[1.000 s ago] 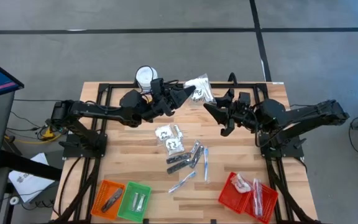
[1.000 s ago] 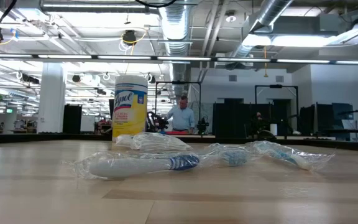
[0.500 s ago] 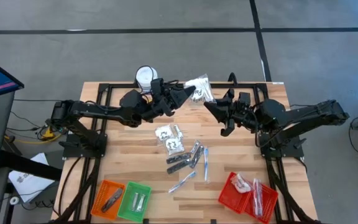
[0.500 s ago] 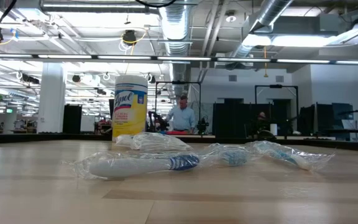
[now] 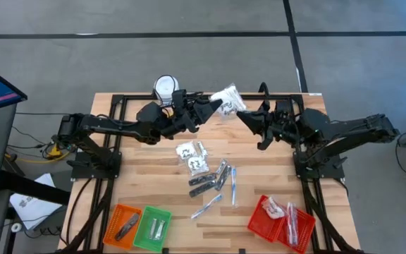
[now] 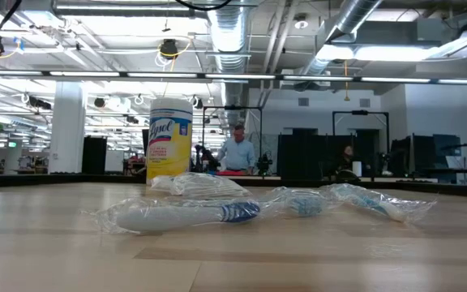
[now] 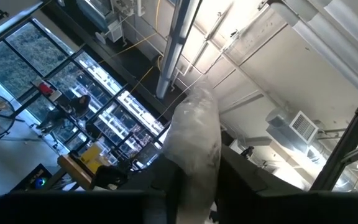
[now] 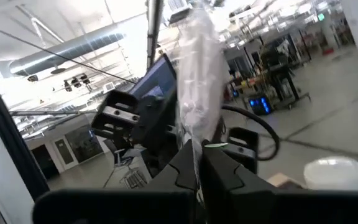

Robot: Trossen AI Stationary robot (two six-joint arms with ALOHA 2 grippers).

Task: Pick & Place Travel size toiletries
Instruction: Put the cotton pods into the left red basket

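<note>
Two tools (image 5: 217, 108) (image 5: 244, 117) (right clamped) on sachet bag (image 5: 227, 98)

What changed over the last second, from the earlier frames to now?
The right gripper moved slightly away from the left arm and shut on the clear plastic packet held up between the arms; earlier it was already at it, open. The left gripper is at the packet's other end, as before. The toiletries on the table, the baskets and the yellow canister did not move.
</note>
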